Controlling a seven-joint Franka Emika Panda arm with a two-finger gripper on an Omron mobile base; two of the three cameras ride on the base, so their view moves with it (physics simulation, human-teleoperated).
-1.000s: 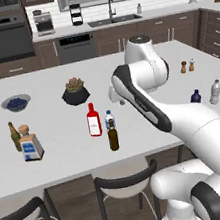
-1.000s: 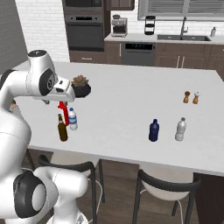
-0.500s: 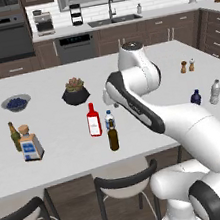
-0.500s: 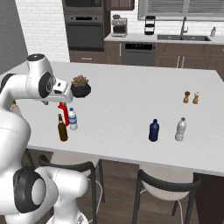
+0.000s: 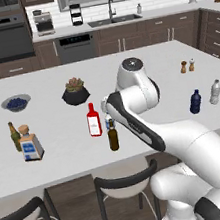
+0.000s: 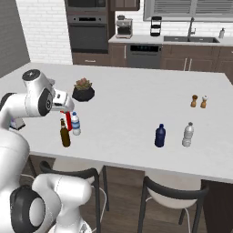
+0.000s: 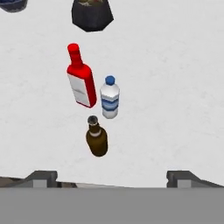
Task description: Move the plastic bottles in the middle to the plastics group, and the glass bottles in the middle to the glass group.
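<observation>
Three bottles stand together mid-counter. The red flat-sided bottle [image 7: 80, 83] has a white label. Beside it is the small clear water bottle [image 7: 109, 98] with a blue cap, and nearer me the slim brown beer bottle [image 7: 96, 139]. My gripper [image 7: 111, 179] hovers above and short of them, open, its fingers wide apart and holding nothing. From the right base view the hand [image 6: 62, 103] hangs over the red bottle [image 6: 68, 121], water bottle [image 6: 75, 124] and beer bottle [image 6: 65, 134]. The dark blue bottle [image 5: 195, 102] and greyish clear bottle [image 5: 214, 92] stand far right. The olive-green bottle [image 5: 14, 134] and square clear bottle [image 5: 30, 144] stand far left.
A dark pot with a plant [image 5: 75, 91] sits just behind the middle bottles. A bowl of blueberries [image 5: 15, 102] is at the back left. Salt and pepper shakers [image 5: 188, 65] stand at the back right. Two stools [image 5: 124, 178] line the counter's near edge.
My arm has swung left, bringing the hand closer over the three middle bottles. None of the bottles has moved.
</observation>
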